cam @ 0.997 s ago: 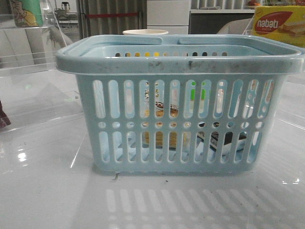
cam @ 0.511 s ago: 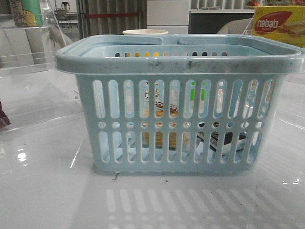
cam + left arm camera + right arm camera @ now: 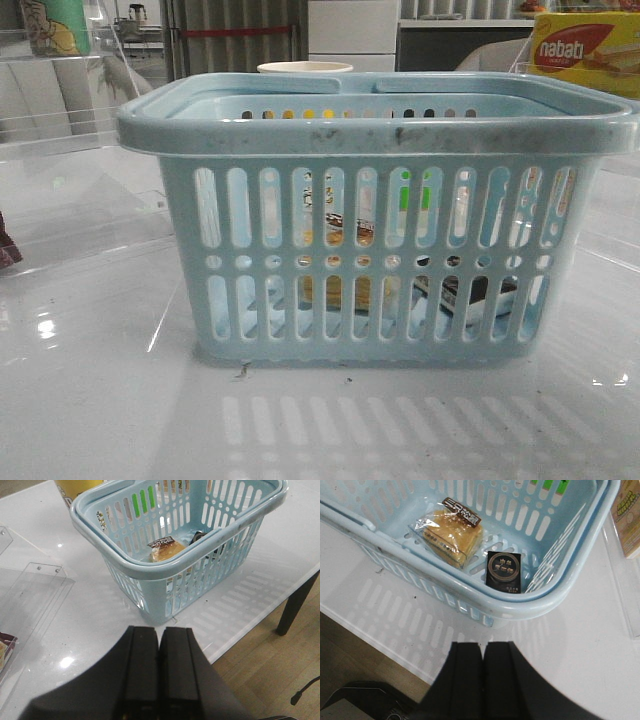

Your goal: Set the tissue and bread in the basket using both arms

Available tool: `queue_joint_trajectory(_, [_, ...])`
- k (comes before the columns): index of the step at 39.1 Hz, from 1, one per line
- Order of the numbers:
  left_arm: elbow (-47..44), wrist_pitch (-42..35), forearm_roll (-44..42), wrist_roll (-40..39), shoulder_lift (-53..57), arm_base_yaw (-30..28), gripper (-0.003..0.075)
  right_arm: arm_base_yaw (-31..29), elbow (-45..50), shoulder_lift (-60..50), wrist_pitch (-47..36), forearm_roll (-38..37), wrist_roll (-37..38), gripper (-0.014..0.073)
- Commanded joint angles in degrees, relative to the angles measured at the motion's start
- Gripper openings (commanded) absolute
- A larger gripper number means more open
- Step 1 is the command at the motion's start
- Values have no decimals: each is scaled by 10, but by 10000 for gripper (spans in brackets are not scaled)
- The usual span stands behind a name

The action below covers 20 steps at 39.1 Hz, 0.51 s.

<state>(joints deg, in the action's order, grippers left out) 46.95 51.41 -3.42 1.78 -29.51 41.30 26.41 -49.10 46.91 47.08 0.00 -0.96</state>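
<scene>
The left hand [image 3: 159, 645] has its 2 fingers pressed together with nothing between them, and it hangs above the white worktop [image 3: 90, 610], clear of the basket [image 3: 150, 570] just ahead of it. The right hand [image 3: 482, 655] is likewise pressed together and holds nothing; it sits over the worktop's near edge, just outside the basket's rim.

Inside the light-blue basket, 2 things lie on the floor. The bread [image 3: 451, 534] (tan-yellow, in a clear wrapper with a dark label strip at one end) lies flat toward the basket's middle. The tissue [image 3: 504, 572], a small flat pack showing a black face with a round emblem, lies just beside the bread without touching it, nearer one side wall. In the front view both show only in pieces through the basket's slots: the bread's yellow behind the middle slots, the tissue's dark pack lower and to the right.

The basket stands upright on the worktop, its rim scuffed with dark marks. Behind it a pale cup [image 3: 305, 68] peeks over the rim, and a yellow-red box [image 3: 585, 52] stands at the far right.
</scene>
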Motion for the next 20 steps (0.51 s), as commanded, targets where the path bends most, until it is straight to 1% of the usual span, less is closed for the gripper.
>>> queue_joint_trajectory(1, [15,-44,0,-4,-3,5,91,-1,-15,-1,-37,-3,-5,29])
queue_joint_trajectory(12, [13,-45,2,-4,5,1,91,-1,-15,-1,-37,-3,-5,29])
queue_joint_trajectory(16, [7,-53,4,-4,25,-28,91,-1,-15,-1,-37,-3,-5,29])
queue_joint_trajectory(20, [-16,-91,4,-4,52,-81,91,-1,-15,-1,-37,-3,-5,29])
